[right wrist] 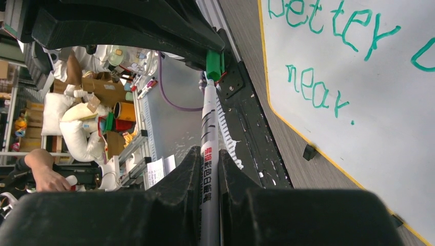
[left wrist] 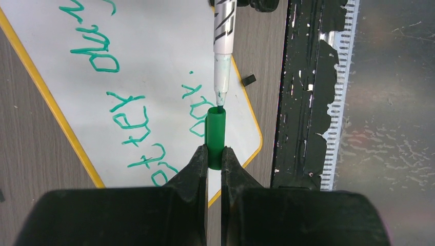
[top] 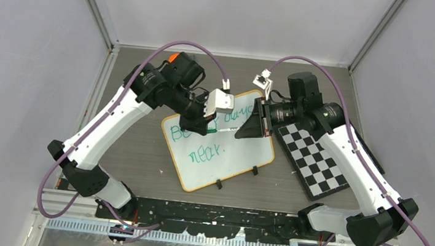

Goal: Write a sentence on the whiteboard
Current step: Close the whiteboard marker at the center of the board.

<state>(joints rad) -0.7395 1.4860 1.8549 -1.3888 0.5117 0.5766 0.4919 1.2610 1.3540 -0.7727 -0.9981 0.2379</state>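
Note:
The whiteboard (top: 223, 161) lies tilted at the table's middle; its orange-tan rim shows in the left wrist view (left wrist: 56, 118) and the right wrist view (right wrist: 287, 120). The sentence (top: 203, 143) in green reads "Better days near." in two lines, partly hidden by the arms; it also shows in the right wrist view (right wrist: 333, 31). My left gripper (left wrist: 215, 154) is shut on a green marker cap (left wrist: 215, 136). My right gripper (right wrist: 209, 154) is shut on a white marker (right wrist: 210, 128). The marker's green tip (left wrist: 220, 100) sits at the cap's mouth, above the board.
A black-and-white checkerboard (top: 313, 158) lies right of the whiteboard. Small black clip feet (top: 255, 170) stand on the board's near edge. A black base plate (top: 223, 213) runs along the table's near edge. Grey walls enclose the cell.

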